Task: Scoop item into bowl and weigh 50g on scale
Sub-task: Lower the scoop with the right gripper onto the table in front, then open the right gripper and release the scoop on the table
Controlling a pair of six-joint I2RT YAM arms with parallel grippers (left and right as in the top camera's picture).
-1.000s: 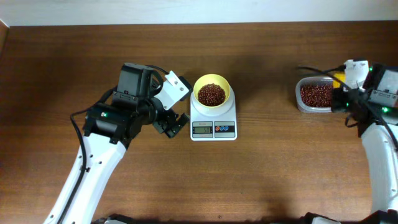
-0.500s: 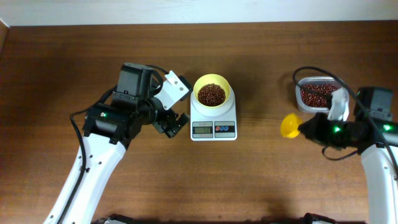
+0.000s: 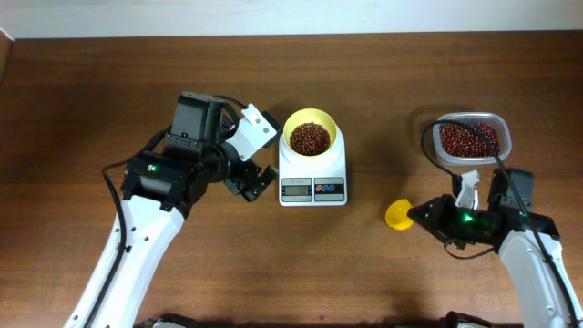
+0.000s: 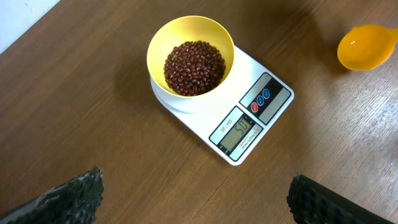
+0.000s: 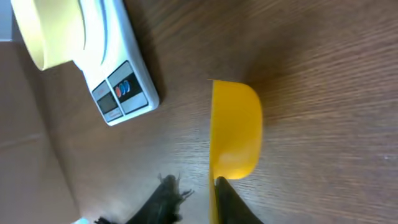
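Note:
The pale yellow bowl (image 3: 333,138) stands on the white scale (image 3: 312,173) and holds dark red-brown beans (image 3: 310,138). In the left wrist view the bowl (image 4: 186,25), beans (image 4: 194,67) and scale (image 4: 255,112) show, and the display reads 50. My left gripper (image 3: 255,182) is open and empty just left of the scale, its fingers (image 4: 199,196) wide apart over bare wood. My right gripper (image 3: 430,217) is opening around the handle of the empty yellow scoop (image 3: 398,215), low over the table to the right of the scale. The scoop (image 5: 236,134) shows on edge between the fingers (image 5: 202,196).
A clear plastic container (image 3: 437,146) with more beans (image 3: 469,138) stands at the back right, behind my right arm. The scale (image 5: 127,90) and bowl (image 5: 50,31) show at the top left of the right wrist view. The scoop also shows in the left wrist view (image 4: 367,46).
My right arm has drawn back from the bean container toward the front and left, carrying the yellow scoop down beside the scale. The left arm has not moved.

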